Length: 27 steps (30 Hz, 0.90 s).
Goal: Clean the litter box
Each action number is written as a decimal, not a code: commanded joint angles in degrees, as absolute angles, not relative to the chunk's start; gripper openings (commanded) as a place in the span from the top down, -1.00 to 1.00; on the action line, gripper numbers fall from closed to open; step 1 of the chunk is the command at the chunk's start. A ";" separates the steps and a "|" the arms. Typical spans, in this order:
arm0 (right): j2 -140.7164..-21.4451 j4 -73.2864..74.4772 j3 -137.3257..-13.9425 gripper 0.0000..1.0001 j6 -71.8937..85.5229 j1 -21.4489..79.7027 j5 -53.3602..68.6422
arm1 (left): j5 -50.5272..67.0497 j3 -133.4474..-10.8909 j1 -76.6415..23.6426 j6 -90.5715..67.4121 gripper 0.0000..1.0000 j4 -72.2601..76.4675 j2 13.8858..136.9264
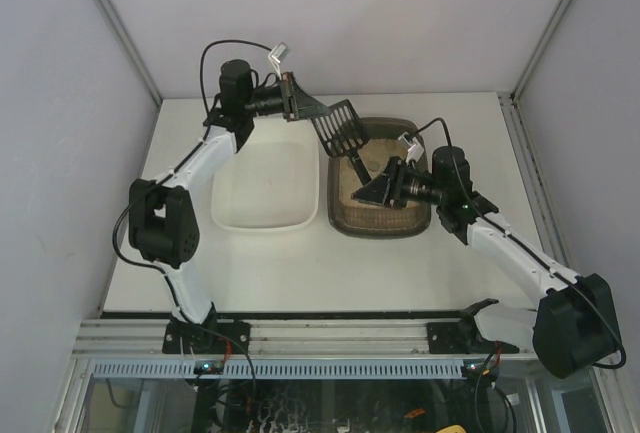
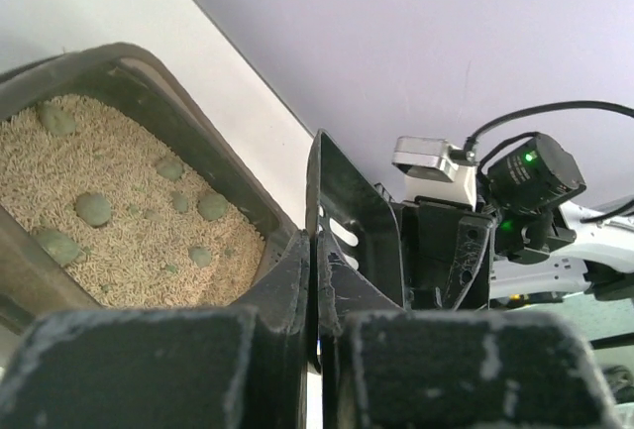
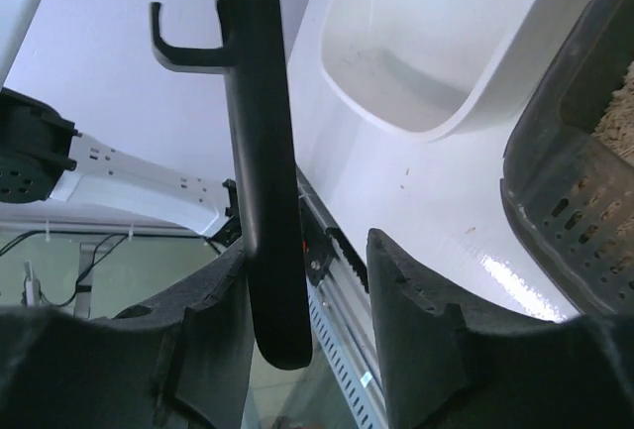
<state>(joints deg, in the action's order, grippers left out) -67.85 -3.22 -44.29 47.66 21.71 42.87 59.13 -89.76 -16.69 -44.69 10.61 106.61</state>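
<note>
The litter box (image 1: 378,215) is a dark tray with beige litter, right of centre. In the left wrist view the litter box (image 2: 149,201) holds several green clumps (image 2: 93,208). A black slotted scoop (image 1: 340,125) hangs in the air over its far left corner. My left gripper (image 1: 292,98) is shut on the edge of the scoop's blade (image 2: 347,221), fingers (image 2: 282,280) pressed together on it. My right gripper (image 1: 378,185) is open over the box. The scoop's handle (image 3: 260,152) runs between its fingers, against the left finger (image 3: 208,320), with a wide gap to the right finger.
A white plastic tray (image 1: 265,188) sits left of the litter box, also in the right wrist view (image 3: 416,43). Grey walls close in the table on three sides. A metal rail (image 1: 330,333) runs along the near edge.
</note>
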 commanded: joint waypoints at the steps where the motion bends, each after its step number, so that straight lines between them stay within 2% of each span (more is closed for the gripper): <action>1: -65.85 -9.48 -43.20 0.09 52.90 21.15 46.13 | 61.02 -88.65 -17.48 -41.18 1.00 12.48 101.13; 6: -66.93 -12.51 -42.99 -0.03 55.19 20.21 46.72 | 61.61 -87.10 -18.22 -40.77 1.00 12.68 100.61; 10: -68.12 -16.30 -43.03 -0.04 57.89 19.70 47.55 | 61.27 -85.86 -19.08 -39.46 1.00 12.06 100.15; 16: -68.94 -17.58 -42.99 0.14 59.12 19.15 47.94 | 61.08 -84.28 -19.50 -38.94 1.00 12.64 99.40; 20: -69.16 -18.47 -42.54 0.42 59.78 19.10 48.06 | 60.88 -83.44 -19.88 -39.02 0.99 13.42 98.75; 26: -68.47 -18.47 -42.11 1.00 60.42 19.15 48.56 | 60.05 -83.58 -19.80 -39.02 1.00 13.79 98.80; 27: -68.14 -17.82 -42.11 1.00 60.41 19.12 48.47 | 59.76 -83.73 -19.80 -39.09 1.00 13.72 98.86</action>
